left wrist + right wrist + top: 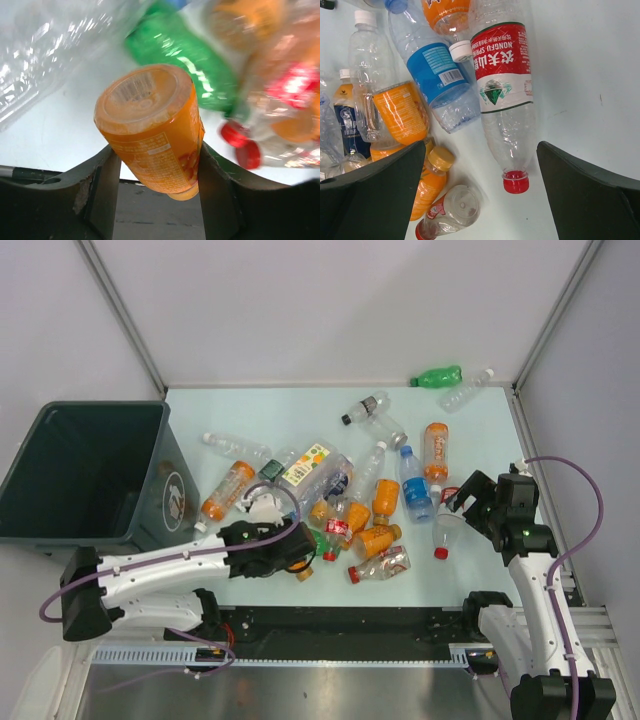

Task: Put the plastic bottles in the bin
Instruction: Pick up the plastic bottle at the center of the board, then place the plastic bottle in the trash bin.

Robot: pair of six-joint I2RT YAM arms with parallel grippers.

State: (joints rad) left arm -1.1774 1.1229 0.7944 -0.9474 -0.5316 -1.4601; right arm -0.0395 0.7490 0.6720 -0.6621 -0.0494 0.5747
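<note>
My left gripper (298, 556) is at the near edge of the pile, with its jaws pressed on both sides of an orange bottle (150, 135) whose base faces the camera. A green bottle (185, 65) and red caps lie just behind it. The bin (60, 532), a dark tub, stands at the far left. Hovering over the pile's right side, my right gripper (468, 496) is open. A clear bottle with a red label and red cap (502, 100) lies between its spread fingers (590, 190) without touching them.
Many more plastic bottles crowd the table's middle: a blue-labelled one (437, 75), orange ones (402, 112), a small clear one with a red cap (452, 210). A green bottle (436, 376) and a clear one (467, 390) lie by the back wall.
</note>
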